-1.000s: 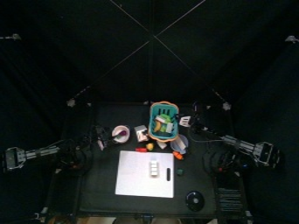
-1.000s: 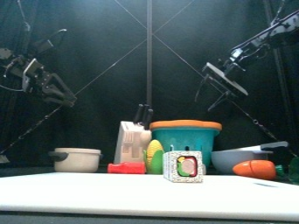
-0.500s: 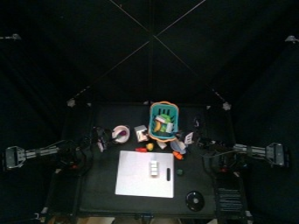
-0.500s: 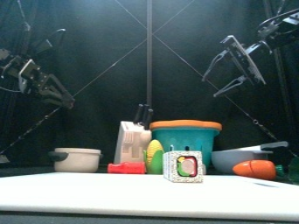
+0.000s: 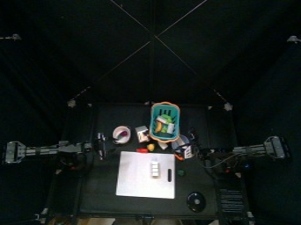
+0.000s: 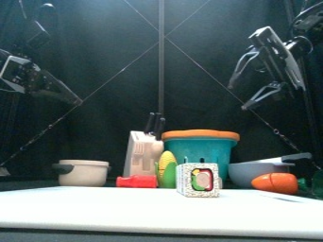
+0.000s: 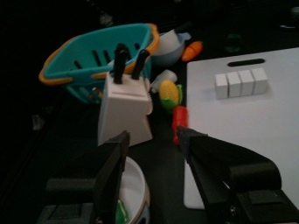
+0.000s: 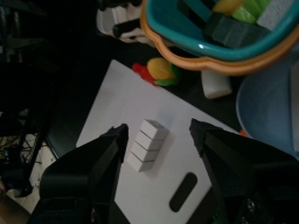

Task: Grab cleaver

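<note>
Black curtains are seen behind the table; the knife block stands untouched, both hands spread wide, empty.

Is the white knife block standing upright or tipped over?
Upright: the knife block stands on its base beside the teal basket, with black handles sticking out of its top.

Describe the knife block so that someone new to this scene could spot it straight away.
Find the teal basket with the orange rim, mid-table. Beside it, toward the small white pot, stands the knife block: a white wedge, the only thing with dark handles sticking out of its top.
</note>
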